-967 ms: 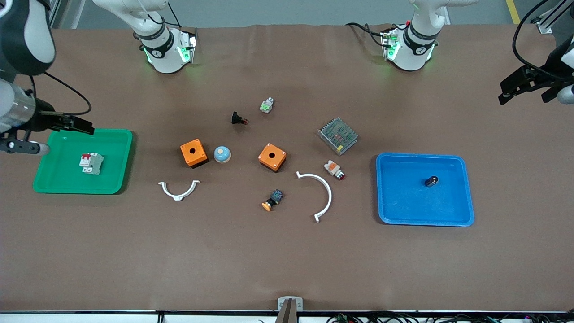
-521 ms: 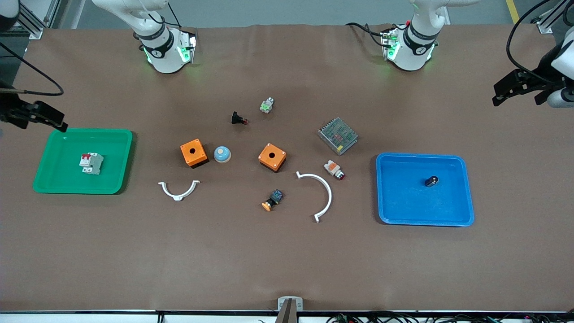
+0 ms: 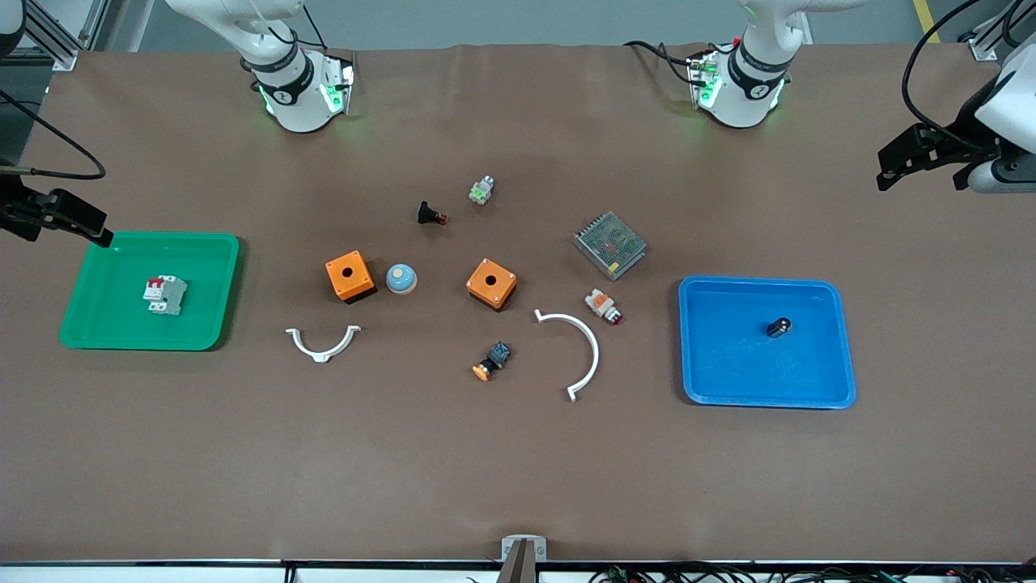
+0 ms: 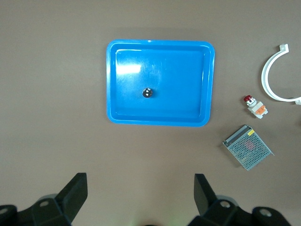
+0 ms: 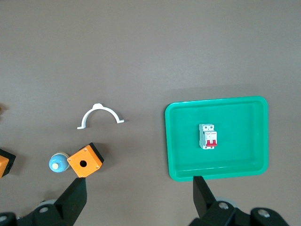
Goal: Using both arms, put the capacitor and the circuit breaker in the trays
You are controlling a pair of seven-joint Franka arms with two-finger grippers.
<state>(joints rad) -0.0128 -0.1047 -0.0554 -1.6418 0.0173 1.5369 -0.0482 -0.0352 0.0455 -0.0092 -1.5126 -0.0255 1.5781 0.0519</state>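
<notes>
The circuit breaker (image 3: 164, 294), a white-grey block with red levers, lies inside the green tray (image 3: 212, 324) at the right arm's end of the table; the right wrist view shows it (image 5: 209, 136) there too. The capacitor (image 3: 779, 326), a tiny black cylinder, lies in the blue tray (image 3: 712, 380), and its silvery end (image 4: 147, 92) shows in the left wrist view. My right gripper (image 3: 69, 223) (image 5: 139, 195) hangs open and empty beside the green tray's corner. My left gripper (image 3: 923, 162) (image 4: 141, 193) hangs open and empty over bare table beside the blue tray.
Between the trays lie two orange boxes (image 3: 350, 276) (image 3: 491, 283), a blue-white dome (image 3: 401, 278), two white arc pieces (image 3: 323, 342) (image 3: 576, 348), a mesh-covered metal box (image 3: 609, 244) and several small push-buttons, one black with a red tip (image 3: 431, 214).
The right arm has drawn back from over the green tray's corner toward its end of the table. The left gripper has drifted slightly inward over the table. Both stay open; nothing on the table moved.
</notes>
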